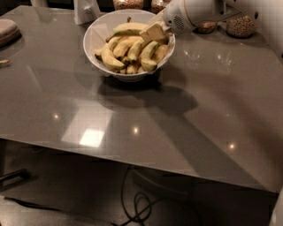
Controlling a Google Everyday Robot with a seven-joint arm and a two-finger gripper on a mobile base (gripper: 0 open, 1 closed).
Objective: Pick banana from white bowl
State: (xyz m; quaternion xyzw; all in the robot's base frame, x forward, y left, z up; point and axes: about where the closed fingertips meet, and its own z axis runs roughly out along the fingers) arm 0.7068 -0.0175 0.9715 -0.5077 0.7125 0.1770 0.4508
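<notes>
Found the banana point(127, 29) lying across the top of the heap in the white bowl point(91, 39), close to the bowl's 12 o'clock rim: long, curved, green-tinged, with a dark stem poking up at 12 o'clock. Counted several shorter yellow bananas point(129, 52) piled under and in front of it, filling the bowl from 3 o'clock round to 8 o'clock.

Placed the gripper point(154, 32) at the bowl's 2 o'clock, just inside the rim, its beige tip meeting the right end of the banana. Had it shut, but could not tell whether pinching the fruit. Followed the white arm point(194, 13) from the gripper out toward 2 o'clock, as far as the top edge of the view.

Saw the bowl standing on a glossy grey table point(88, 106), in its far half, with a dark shadow spreading from the base toward 5 o'clock. Noted glass jars of grains point(241, 25) along the far edge, from 12 to 2 o'clock of the bowl, apart from it. Made out a white stand point(86, 11) just beyond the rim at 11 o'clock, and dark cables point(140, 207) on the floor beneath the table's near edge
</notes>
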